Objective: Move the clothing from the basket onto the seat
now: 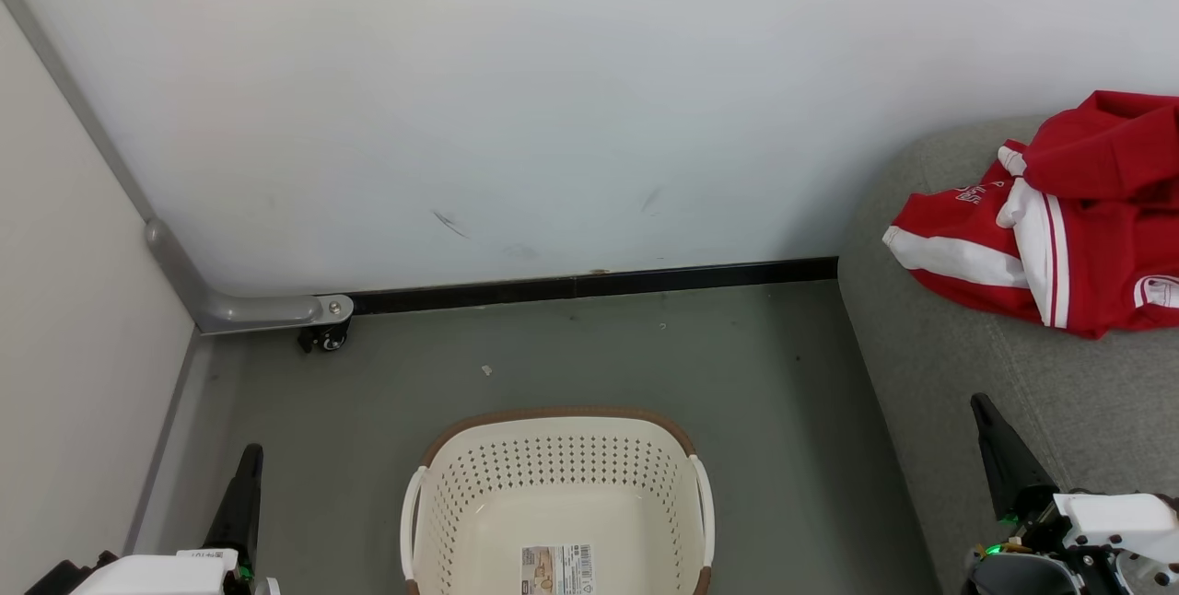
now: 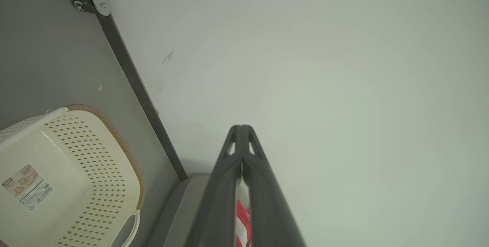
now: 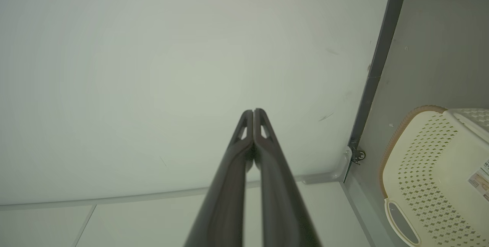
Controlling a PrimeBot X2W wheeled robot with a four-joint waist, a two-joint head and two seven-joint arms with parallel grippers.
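The clothing [image 1: 1059,227] lies crumpled on the seat [image 1: 921,365], its heap running left-right, apart from the mouth-up basket [image 1: 553,457], while the left hand [image 1: 249,455] and right hand [image 1: 982,405] are pinched closed, gripping nothing.

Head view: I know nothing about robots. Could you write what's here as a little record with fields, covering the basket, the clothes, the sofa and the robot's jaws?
basket: on the floor, no clothing seen inside, sticker on its bottom
clothing: red and white, heaped on the seat
seat: grey sofa, to the basket's right
left jaws: shut, holding nothing
right jaws: shut, holding nothing
task: looks done
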